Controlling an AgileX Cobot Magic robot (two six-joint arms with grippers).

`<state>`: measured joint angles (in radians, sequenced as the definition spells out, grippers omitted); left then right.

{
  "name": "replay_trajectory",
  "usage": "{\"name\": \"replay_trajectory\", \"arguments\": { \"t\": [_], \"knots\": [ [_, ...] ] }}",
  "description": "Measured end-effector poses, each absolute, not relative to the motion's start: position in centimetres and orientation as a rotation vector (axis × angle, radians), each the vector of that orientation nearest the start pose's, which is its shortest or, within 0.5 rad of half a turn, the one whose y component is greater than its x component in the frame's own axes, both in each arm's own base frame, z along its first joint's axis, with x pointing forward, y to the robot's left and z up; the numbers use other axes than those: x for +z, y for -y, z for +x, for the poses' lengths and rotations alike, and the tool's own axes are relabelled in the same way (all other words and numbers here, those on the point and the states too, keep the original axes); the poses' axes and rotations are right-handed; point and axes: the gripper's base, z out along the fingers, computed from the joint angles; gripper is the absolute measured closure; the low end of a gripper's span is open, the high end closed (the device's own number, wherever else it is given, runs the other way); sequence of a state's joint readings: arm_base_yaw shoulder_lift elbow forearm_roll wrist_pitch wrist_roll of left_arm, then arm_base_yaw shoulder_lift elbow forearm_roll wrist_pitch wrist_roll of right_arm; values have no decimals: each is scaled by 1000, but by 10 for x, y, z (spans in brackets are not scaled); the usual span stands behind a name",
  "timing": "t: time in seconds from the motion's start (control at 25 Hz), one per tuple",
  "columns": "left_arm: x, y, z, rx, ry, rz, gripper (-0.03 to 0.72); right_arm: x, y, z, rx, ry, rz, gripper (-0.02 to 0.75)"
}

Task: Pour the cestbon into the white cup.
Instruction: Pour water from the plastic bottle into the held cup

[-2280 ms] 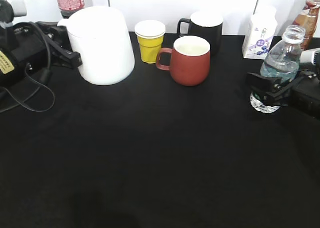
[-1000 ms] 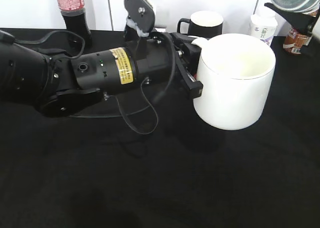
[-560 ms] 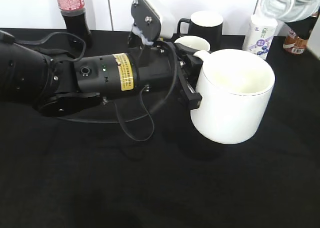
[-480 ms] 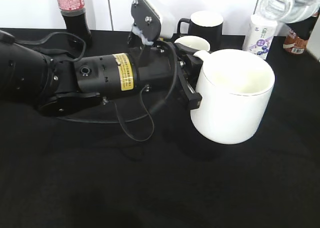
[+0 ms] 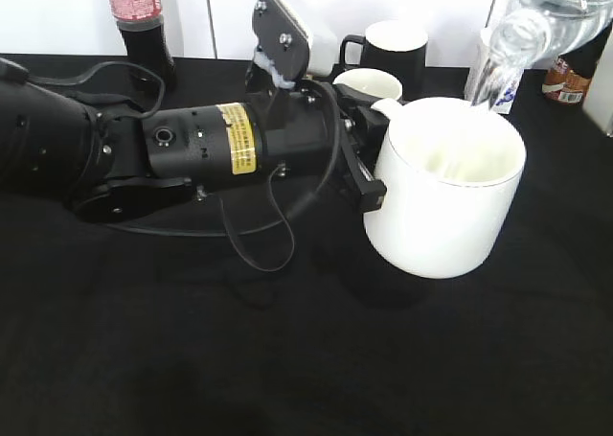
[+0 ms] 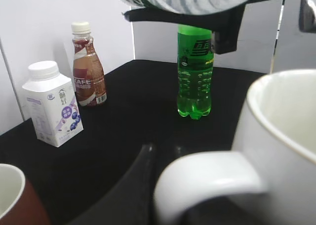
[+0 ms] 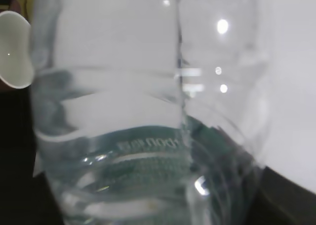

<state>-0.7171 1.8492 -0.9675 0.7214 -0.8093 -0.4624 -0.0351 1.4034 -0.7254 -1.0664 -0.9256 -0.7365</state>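
Left gripper clamped on the handle of the white cup, holding it lifted and tilted; the ceramic is heavy and brittle, so the handle is judged the firm hold. Above the cup's far rim, the cestbon, clear, ribbed, light and squeezable, tips mouth-down, water streaming in. Right gripper: dark bars cross the bottle in the left wrist view; it holds the bottle.

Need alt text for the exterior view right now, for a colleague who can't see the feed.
A tilted clear water bottle at top right pours a thin stream into a large white cup, held off the black table by the left gripper. Behind stand a black mug and cola bottle.
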Motion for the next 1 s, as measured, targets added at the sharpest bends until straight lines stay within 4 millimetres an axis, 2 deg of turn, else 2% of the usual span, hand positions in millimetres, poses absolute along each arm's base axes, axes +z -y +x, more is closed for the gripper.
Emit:
{"name": "replay_trajectory", "arguments": {
  "t": [0.56,1.0],
  "knots": [
    [208,287,260,-878,-1424,1080,620,288,-53,280,-744,-591,-1501,258],
    [207,287,260,-958,-1503,1005,620,288,-53,280,-733,-594,-1493,258]
  ]
}}
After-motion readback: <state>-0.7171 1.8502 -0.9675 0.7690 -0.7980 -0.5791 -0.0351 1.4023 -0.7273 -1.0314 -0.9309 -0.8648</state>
